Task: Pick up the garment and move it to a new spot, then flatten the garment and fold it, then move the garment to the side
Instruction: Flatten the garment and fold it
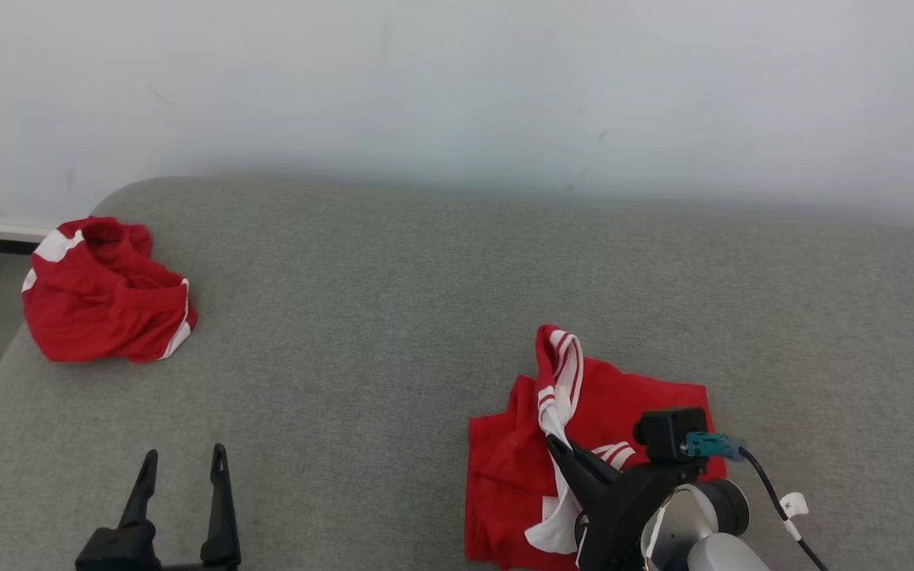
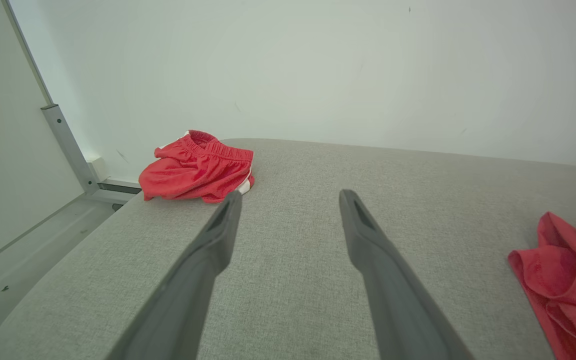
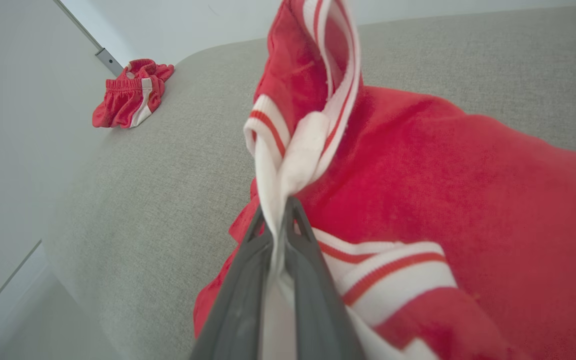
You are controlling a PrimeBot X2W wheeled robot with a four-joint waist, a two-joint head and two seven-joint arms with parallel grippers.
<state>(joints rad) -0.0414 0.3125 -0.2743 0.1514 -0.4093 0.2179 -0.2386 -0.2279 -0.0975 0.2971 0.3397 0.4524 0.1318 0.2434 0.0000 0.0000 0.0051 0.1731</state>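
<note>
The right gripper [image 1: 556, 442] pinches the white trim of the red garment [image 1: 639, 400] at near right, with open grey cushion [image 1: 385, 317] leftward, the left gripper [image 1: 183, 458] spread, and red shorts [image 1: 100, 297] at the far-left edge.

Crumpled red-white garment [image 1: 624, 396], perhaps a jersey

Plain white wall [image 1: 457, 87], broad grey fabric-covered surface [image 1: 362, 301] with rounded corner, pale floor [image 2: 28, 235], grey metal post [image 2: 68, 145]
</note>
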